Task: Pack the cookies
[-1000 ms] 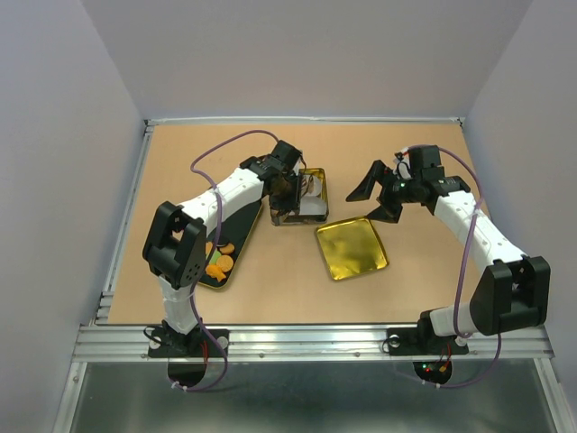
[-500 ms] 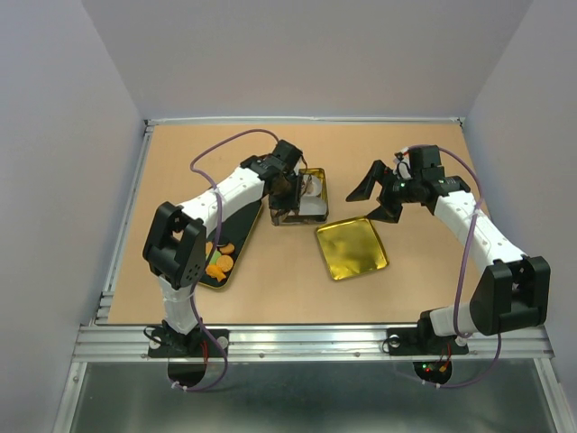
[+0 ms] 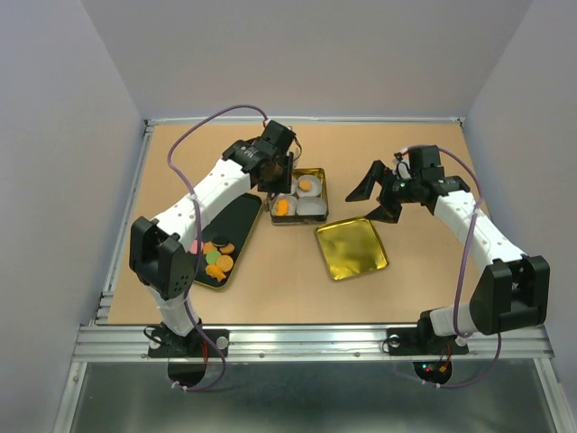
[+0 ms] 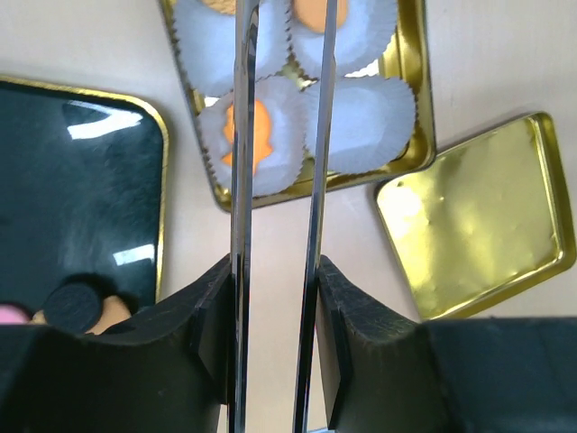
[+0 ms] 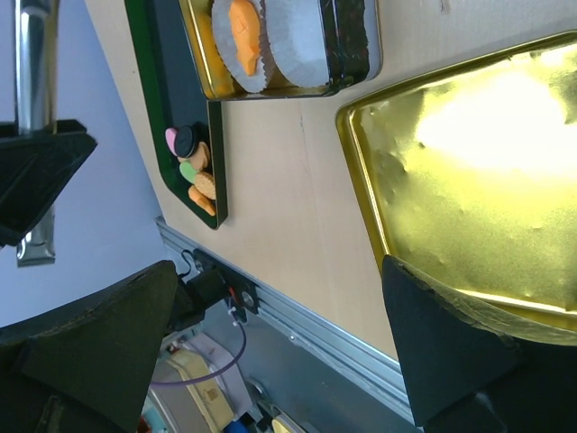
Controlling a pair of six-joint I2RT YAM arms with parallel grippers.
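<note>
The left fingers (image 4: 241, 271) are two thin metal blades standing parallel with a narrow gap between them. Nothing lies in that gap along the stretch that shows, and their tips run off the top of the wrist view. They hang over the left side of a gold tin (image 4: 416, 99) lined with white paper cups (image 4: 361, 122). One orange cookie (image 4: 257, 135) sits in the cup just behind the left blade, and another orange one (image 3: 306, 187) lies in a cup farther back. The cup to the right of the blades is bare.

Left of the tin lies a black tray (image 4: 81, 207) with a gold rim. The rest of the cookies (image 3: 217, 260) are bunched at its near end: orange pieces, a pink one, a green one and a dark round one.

The gold lid (image 3: 352, 248) lies hollow side up on the worktop (image 3: 424, 153), just near and right of the tin.

The right fingers (image 5: 99, 334) are spread wide with nothing between them, poised above the lid's far edge, apart from the tin.
</note>
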